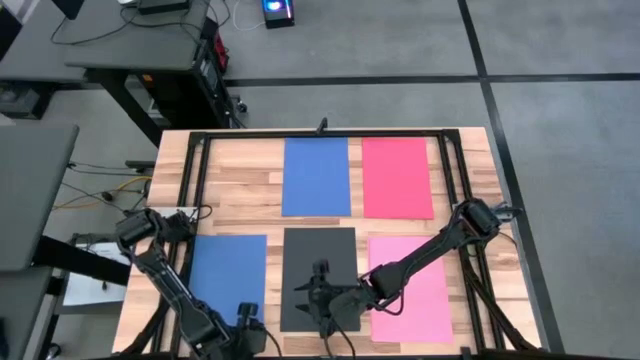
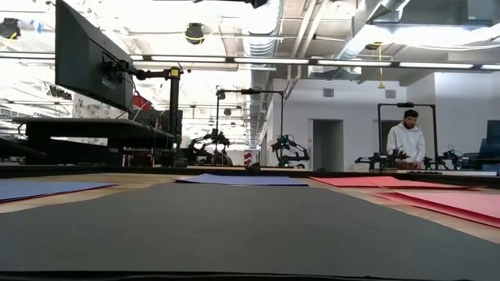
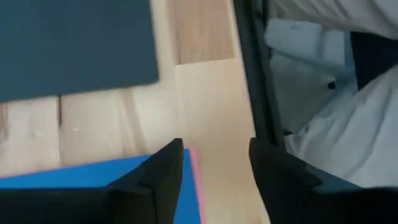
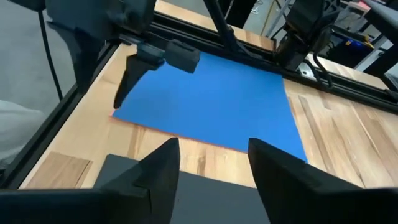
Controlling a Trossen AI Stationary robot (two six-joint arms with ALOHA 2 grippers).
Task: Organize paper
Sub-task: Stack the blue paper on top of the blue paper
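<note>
L fingers [image 3: 171, 171] apart over blue sheet [image 3: 74, 177] w/ pink edge; dark sheet [image 3: 74, 46] beyond, wood table [image 3: 211, 106].

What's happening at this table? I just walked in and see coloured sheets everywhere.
A two-armed robot is sorting paper. Five sheets lie flat on the wooden table: blue sheet and red sheet at the far side, another blue sheet, black sheet and pink sheet nearer. The left gripper and right gripper are open, holding nothing.
</note>
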